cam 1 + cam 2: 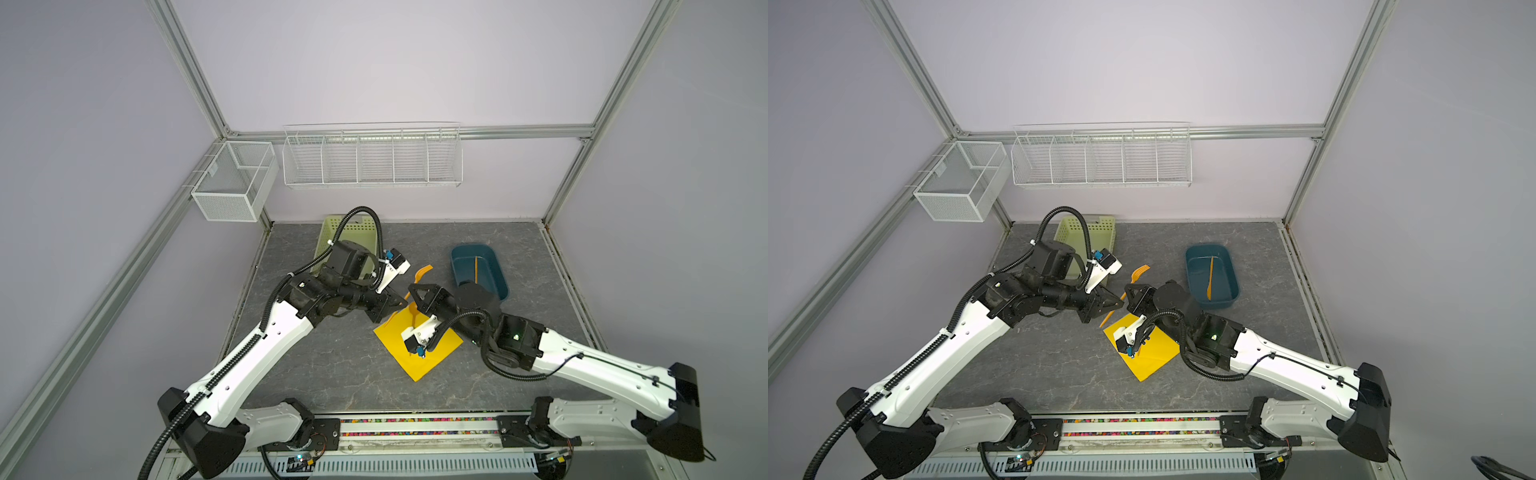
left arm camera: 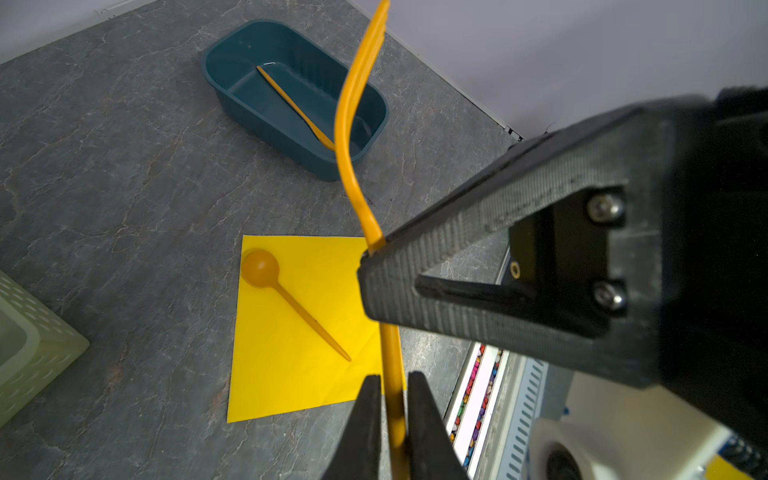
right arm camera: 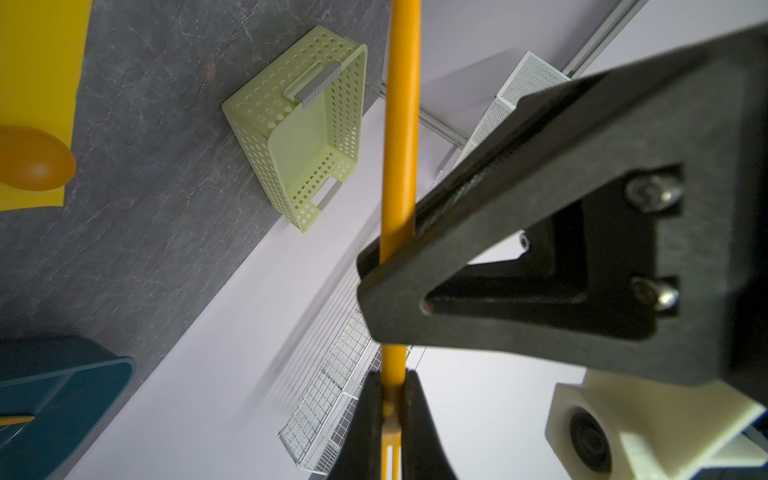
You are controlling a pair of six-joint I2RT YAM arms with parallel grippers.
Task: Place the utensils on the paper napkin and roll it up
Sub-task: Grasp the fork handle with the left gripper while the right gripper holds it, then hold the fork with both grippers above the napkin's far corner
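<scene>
Grey stone-look table (image 1: 332,374) carries the paper napkin (image 1: 415,365) near its middle with the spoon (image 2: 299,307) already on it, while the fork (image 2: 353,124) hangs over its far corner, clamped by both left gripper (image 2: 392,386) and right gripper (image 3: 390,382), a third utensil (image 1: 476,270) waits in the blue tub (image 1: 498,286), and nothing is rolled yet.

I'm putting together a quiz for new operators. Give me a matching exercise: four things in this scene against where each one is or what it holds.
Things:
1. fork
2. spoon
3. paper napkin
4. blue tub

Places:
A. lying on the paper napkin
B. spread flat on the table
C. clamped by both the left gripper and the right gripper
D. holding one slim orange utensil

Pairs: 1-C, 2-A, 3-B, 4-D
</scene>
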